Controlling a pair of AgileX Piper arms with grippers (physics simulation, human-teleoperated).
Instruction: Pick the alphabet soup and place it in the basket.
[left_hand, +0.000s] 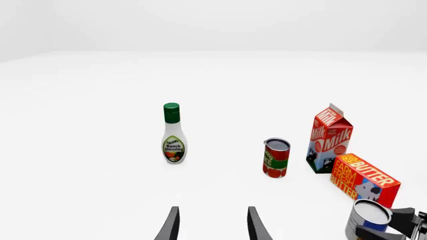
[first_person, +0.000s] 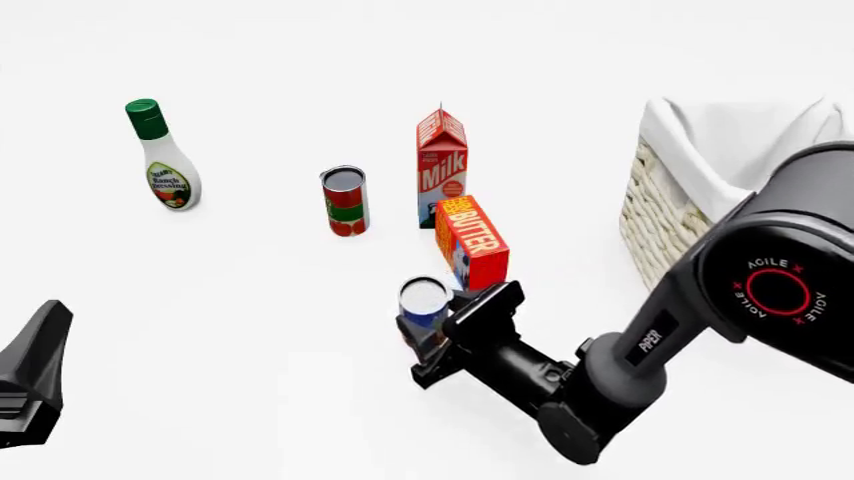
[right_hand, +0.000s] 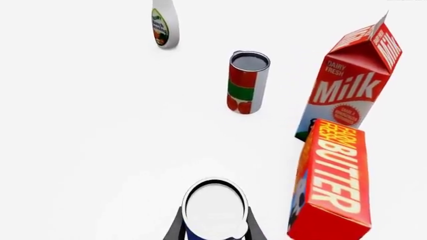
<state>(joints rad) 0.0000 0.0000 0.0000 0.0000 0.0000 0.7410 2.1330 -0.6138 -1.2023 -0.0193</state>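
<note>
The alphabet soup (first_person: 424, 300), a small can with a blue label and a silver-white top, stands on the white table in front of the butter box. My right gripper (first_person: 437, 322) has its fingers (right_hand: 175, 227) pressed on both sides of the can (right_hand: 215, 210). The can also shows in the left wrist view (left_hand: 368, 217) with the right gripper (left_hand: 393, 225) on it. The cream wicker basket (first_person: 663, 215) with white cloth lining stands at the far right. My left gripper (left_hand: 213, 227) is open and empty at the near left (first_person: 34, 375).
A red-and-green can (first_person: 344, 200), a milk carton (first_person: 442, 165) and a butter box (first_person: 473, 240) stand just behind the soup. A ranch dressing bottle (first_person: 162, 155) stands at the far left. The right arm (first_person: 747, 290) crosses in front of the basket.
</note>
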